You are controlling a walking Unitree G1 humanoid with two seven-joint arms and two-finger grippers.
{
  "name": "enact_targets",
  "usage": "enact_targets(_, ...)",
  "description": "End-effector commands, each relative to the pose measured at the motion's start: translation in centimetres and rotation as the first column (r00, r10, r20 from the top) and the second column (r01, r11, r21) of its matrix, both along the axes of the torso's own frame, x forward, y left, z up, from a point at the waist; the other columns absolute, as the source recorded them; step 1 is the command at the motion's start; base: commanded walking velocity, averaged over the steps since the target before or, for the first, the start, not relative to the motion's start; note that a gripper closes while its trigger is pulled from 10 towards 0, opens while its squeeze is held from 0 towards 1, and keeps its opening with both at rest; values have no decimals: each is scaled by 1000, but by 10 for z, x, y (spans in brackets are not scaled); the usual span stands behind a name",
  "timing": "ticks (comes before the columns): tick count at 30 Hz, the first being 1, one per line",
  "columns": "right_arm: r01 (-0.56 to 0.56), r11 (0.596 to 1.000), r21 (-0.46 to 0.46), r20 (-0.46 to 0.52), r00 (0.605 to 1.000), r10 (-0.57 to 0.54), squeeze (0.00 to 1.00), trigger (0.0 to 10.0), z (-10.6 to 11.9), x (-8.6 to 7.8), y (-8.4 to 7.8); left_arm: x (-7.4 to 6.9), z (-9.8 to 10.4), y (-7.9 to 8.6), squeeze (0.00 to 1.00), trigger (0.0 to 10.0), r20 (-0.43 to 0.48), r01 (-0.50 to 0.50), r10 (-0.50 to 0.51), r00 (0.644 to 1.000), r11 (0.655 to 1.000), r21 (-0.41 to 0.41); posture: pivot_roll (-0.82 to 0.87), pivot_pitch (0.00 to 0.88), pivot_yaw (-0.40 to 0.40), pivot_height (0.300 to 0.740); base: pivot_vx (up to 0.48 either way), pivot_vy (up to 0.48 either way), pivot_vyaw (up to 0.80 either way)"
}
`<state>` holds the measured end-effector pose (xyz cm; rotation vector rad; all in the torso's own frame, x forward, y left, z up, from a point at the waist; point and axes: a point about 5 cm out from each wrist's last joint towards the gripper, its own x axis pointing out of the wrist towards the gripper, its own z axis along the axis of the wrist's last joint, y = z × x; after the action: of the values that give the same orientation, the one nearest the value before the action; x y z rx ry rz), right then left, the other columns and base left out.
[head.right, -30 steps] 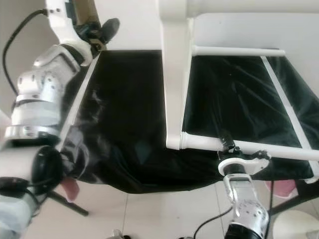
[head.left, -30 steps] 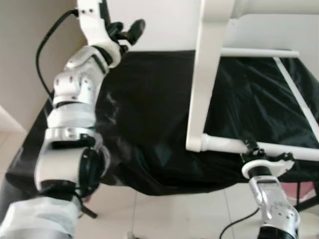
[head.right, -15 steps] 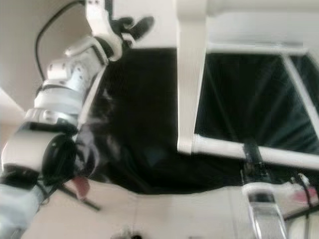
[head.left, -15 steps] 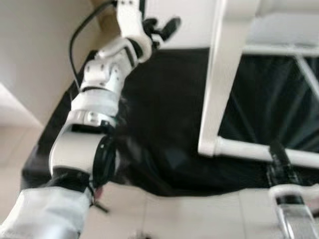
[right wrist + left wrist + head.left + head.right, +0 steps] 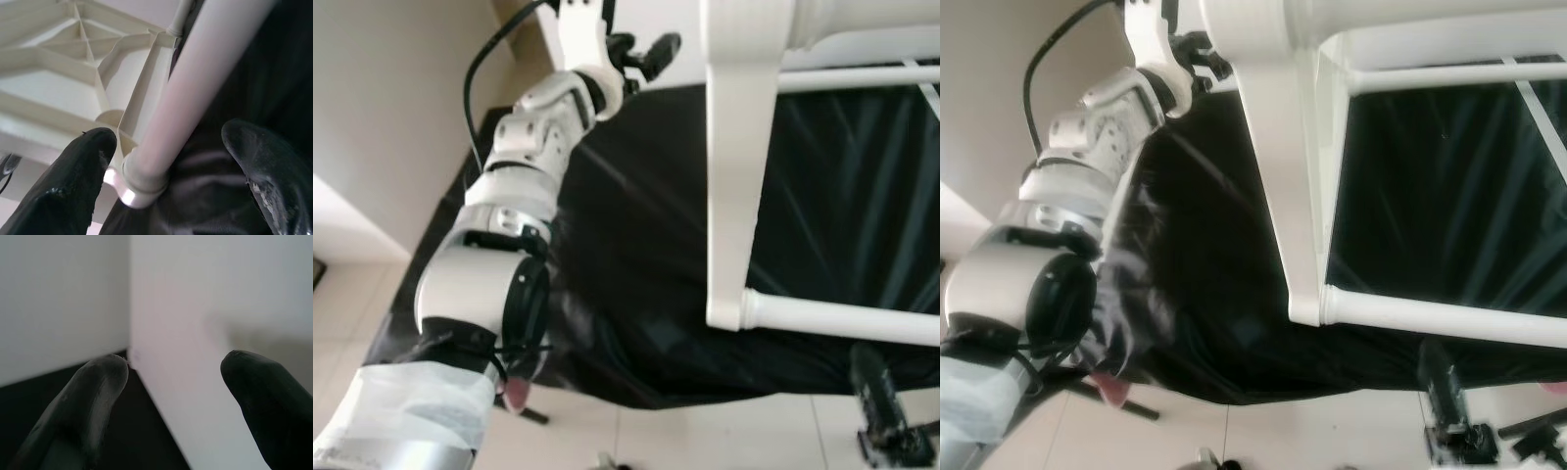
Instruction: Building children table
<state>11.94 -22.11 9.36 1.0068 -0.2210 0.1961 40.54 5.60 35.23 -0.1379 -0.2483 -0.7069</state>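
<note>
Item: white table frame, standing on the black-draped work table point(image 5: 636, 284).

We record its upright tabletop point(image 5: 736, 196) near the front edge, joined at the foot to a round leg point(image 5: 842, 318) whose long axis runs along that edge toward the right.

Right gripper point(image 5: 166, 186): fingers spread, holding nothing, just below the front edge; the table leg passes between them, lying just beyond. We judge this arm the nearer.

Left gripper point(image 5: 171, 396): fingers apart, empty, raised at the far left corner against a white panel point(image 5: 210, 308).
</note>
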Motion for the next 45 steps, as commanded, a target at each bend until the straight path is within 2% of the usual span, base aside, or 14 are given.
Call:
enact_targets(1,36,997,64,-61,998,-32,0,10000,-16,-11,13,-1,4,0,0,10000,31,49,-50,998,998,28,-159,160,208,740,0,0,0)
enact_targets(9,36,998,45,58,998,-38,0,10000,-2,-20,9,0,4,0,0,10000,35,53,-54,998,998,34,-155,160,216,740,0,0,0)
enact_targets(13,153,988,4,220,964,-150,0,10000,39,-2,-12,1,-2,1,0,10000,24,53,-55,998,997,52,-159,158,221,740,0,0,0)
enact_targets(16,178,984,-8,239,956,-171,0,10000,48,3,-15,1,-3,1,0,10000,20,53,-55,998,997,53,-159,158,221,740,0,0,0)
enact_targets(17,229,973,-35,312,927,-207,0,10000,82,29,-16,1,-11,0,0,10000,7,56,-57,998,997,60,-160,152,214,740,0,0,0)
enact_targets(19,289,957,-40,366,895,-255,0,10000,108,52,-18,1,-19,0,0,10000,-6,60,-60,998,996,67,-159,149,207,740,0,0,0)
enact_targets(21,289,957,-40,366,895,-255,0,10000,108,52,-18,1,-19,0,0,10000,-6,60,-60,998,996,67,-159,149,207,740,0,0,0)
enact_targets(22,326,944,-50,368,885,-287,0,10000,118,72,-24,1,-25,-1,0,10000,-20,63,-62,998,996,59,-153,139,195,740,0,0,0)
enact_targets(27,373,925,-80,322,887,-330,0,10000,129,102,-32,0,-34,-1,0,10000,-38,66,-64,997,996,54,-149,134,185,740,0,0,0)
enact_targets(31,399,899,-178,242,904,-353,0,10000,142,146,-30,-1,-48,4,0,10000,-54,41,-38,998,997,59,-131,117,154,740,0,0,0)
enact_targets(35,422,854,-305,200,905,-376,0,10000,145,161,-26,-1,-54,10,0,10000,-63,25,-21,998,998,60,-118,112,138,740,0,0,0)
enact_targets(37,439,793,-423,154,897,-415,0,10000,146,178,-19,-4,-67,16,0,10000,-68,11,-6,998,997,73,-105,104,117,740,0,0,0)
enact_targets(42,432,737,-519,131,893,-431,0,10000,143,191,-9,-10,-84,22,0,10000,-64,3,3,998,996,91,-88,94,93,740,0,0,0)
enact_targets(45,406,682,-609,135,900,-415,0,10000,140,206,9,-27,-115,30,0,10000,-29,-9,13,999,990,138,-57,76,49,740,0,0,0)
